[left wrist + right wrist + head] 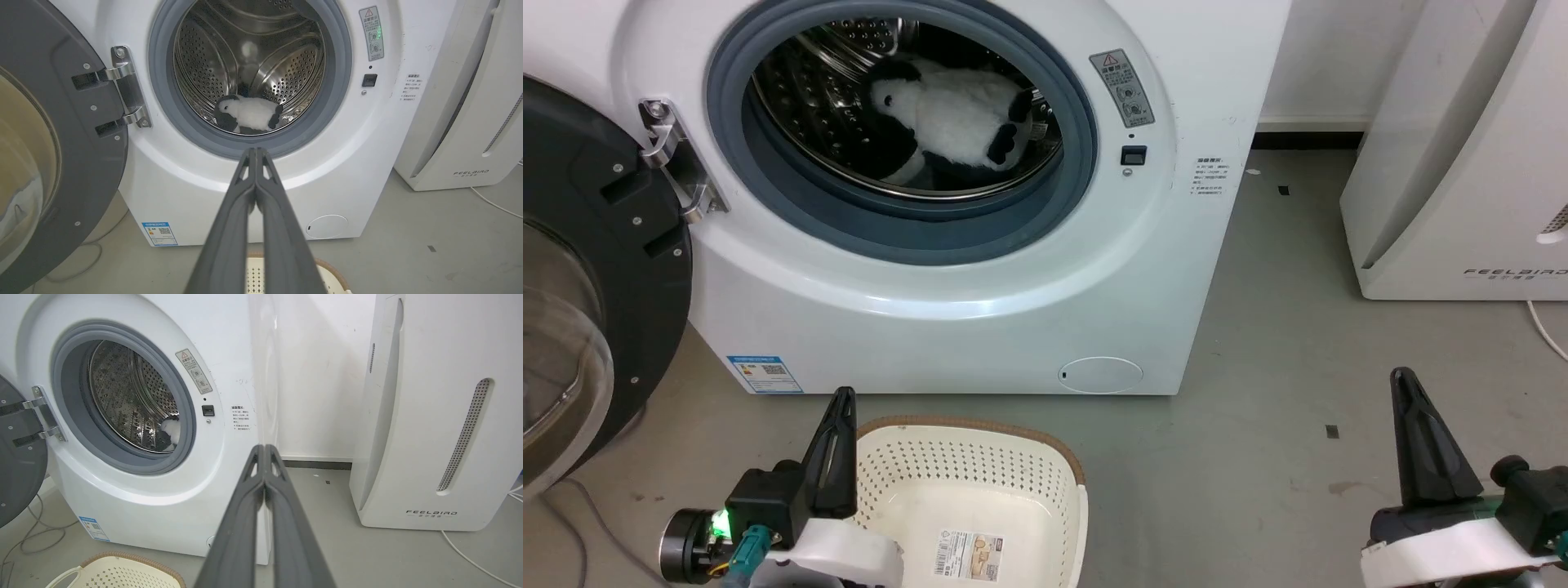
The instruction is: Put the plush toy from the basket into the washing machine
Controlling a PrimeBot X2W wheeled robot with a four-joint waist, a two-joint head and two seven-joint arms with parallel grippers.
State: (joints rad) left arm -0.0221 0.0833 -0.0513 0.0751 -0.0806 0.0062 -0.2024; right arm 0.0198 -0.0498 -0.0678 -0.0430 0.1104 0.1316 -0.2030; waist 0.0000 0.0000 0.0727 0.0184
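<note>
Washing machine [964, 310] at centre, porthole uncovered. Its dark-framed door [580, 269] is swung wide on the left hinge. White FEELBIRD appliance [1445, 163] stands to the right, with a strip of bare grey floor [1274, 327] between. Basket [980, 465] sits on the floor just before the machine. Plush toy [956, 122] lies inside the drum, low, behind the gasket. Left gripper [256, 151]: fingers pressed together, by the basket's left rim. Right gripper [264, 447]: fingers likewise together, over open floor.
</note>
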